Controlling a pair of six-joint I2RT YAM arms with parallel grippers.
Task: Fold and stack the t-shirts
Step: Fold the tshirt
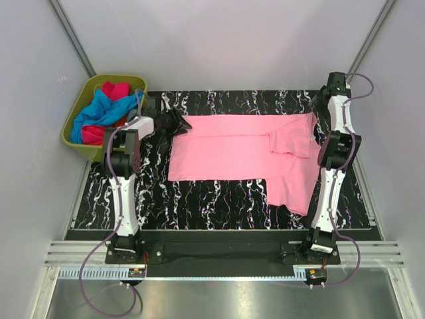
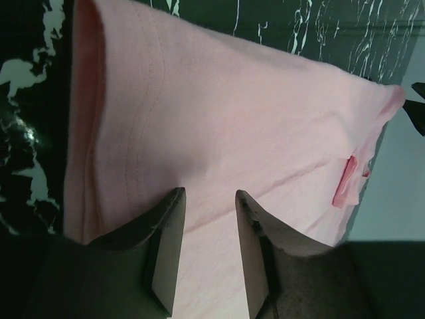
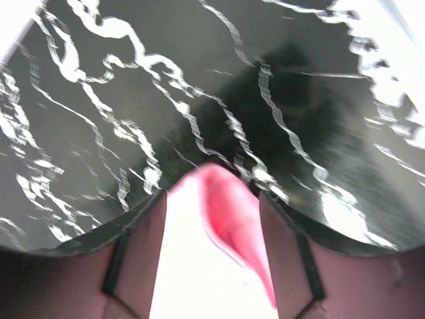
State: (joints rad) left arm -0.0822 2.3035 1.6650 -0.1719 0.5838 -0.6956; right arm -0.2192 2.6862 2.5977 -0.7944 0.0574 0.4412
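A light pink t-shirt (image 1: 239,149) lies spread on the black marbled mat, partly folded, with one part hanging toward the front right. My left gripper (image 1: 178,124) is at its left edge. In the left wrist view it (image 2: 210,193) is open just above the flat pink cloth (image 2: 226,119), holding nothing. My right gripper (image 1: 319,113) is at the shirt's far right corner. In the blurred right wrist view it (image 3: 211,196) is open, with a raised fold of pink cloth (image 3: 229,219) between its fingers. Other t-shirts, bright blue (image 1: 99,109) and magenta (image 1: 116,90), lie bunched in the bin.
An olive-green plastic bin (image 1: 72,141) stands off the mat's far left corner, close to the left arm. Grey walls close in the back and both sides. The black marbled mat (image 1: 212,199) shows bare in front of the shirt.
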